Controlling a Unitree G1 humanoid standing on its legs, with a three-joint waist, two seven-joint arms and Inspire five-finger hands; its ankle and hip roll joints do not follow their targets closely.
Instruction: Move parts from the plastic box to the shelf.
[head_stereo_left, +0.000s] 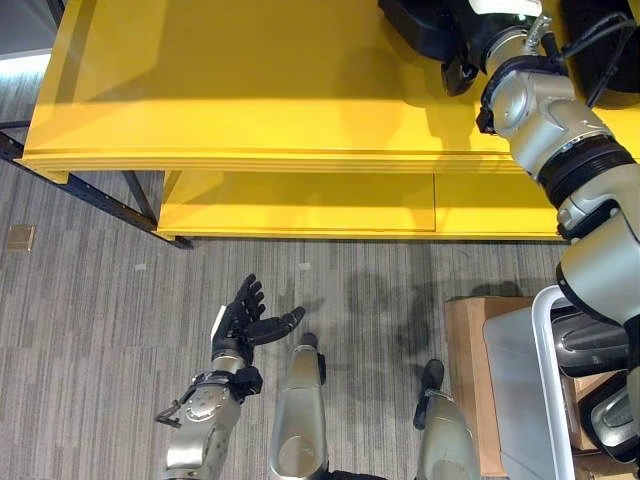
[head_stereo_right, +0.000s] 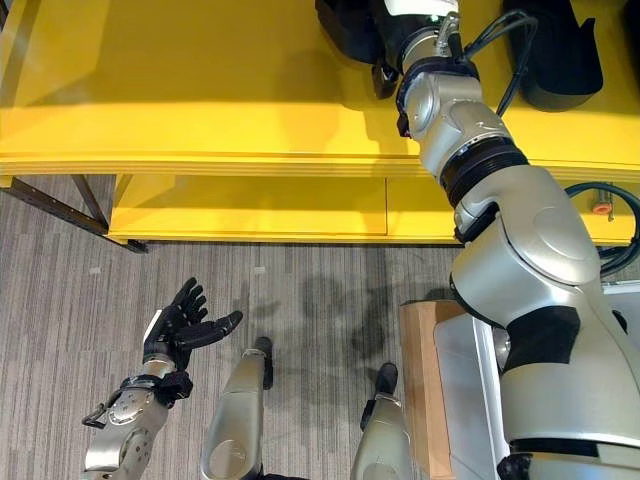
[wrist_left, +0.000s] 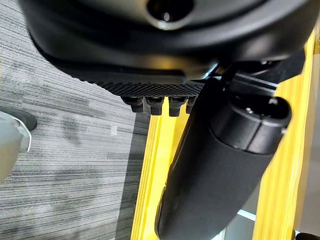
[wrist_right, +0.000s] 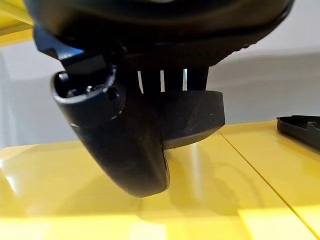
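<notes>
- The right hand (wrist_right: 150, 65) is up on the top of the yellow shelf (head_stereo_left: 250, 110), arm stretched way out over it. In its wrist view the thumb (wrist_right: 120, 145) and fingers are curled round a black part (wrist_right: 192, 117), with the part's lower edge hanging just above the yellow surface, not quite touching (there's a thin shadow under it).
- In the right eye view that same part (head_stereo_right: 345, 25) shows as a dark bulky shape at the back of the shelf top, partly hidden by the wrist.
- A second black part (head_stereo_right: 550, 55) lies flat on the shelf just beside the right arm, on its outer side. Its edge (wrist_right: 300, 127) also peeks into the right wrist view, well apart from the held one.
- The left hand (head_stereo_left: 245, 315) is down low over the grey carpet (head_stereo_left: 100, 300), well apart from the shelf, fingers straight and spread, palm facing inward, holding nothing.
- The shelf has a lower yellow level (head_stereo_left: 300, 205) under the top one, sitting on a dark metal frame (head_stereo_left: 90, 190).
- Down by the robot's right side is the plastic box (head_stereo_left: 520, 390), pale grey, with more dark parts (head_stereo_left: 590, 345) next to its white rim; can't tell exactly how they sit.
- A cardboard box (head_stereo_left: 470, 340) sits just beside the plastic one, touching or near enough.
</notes>
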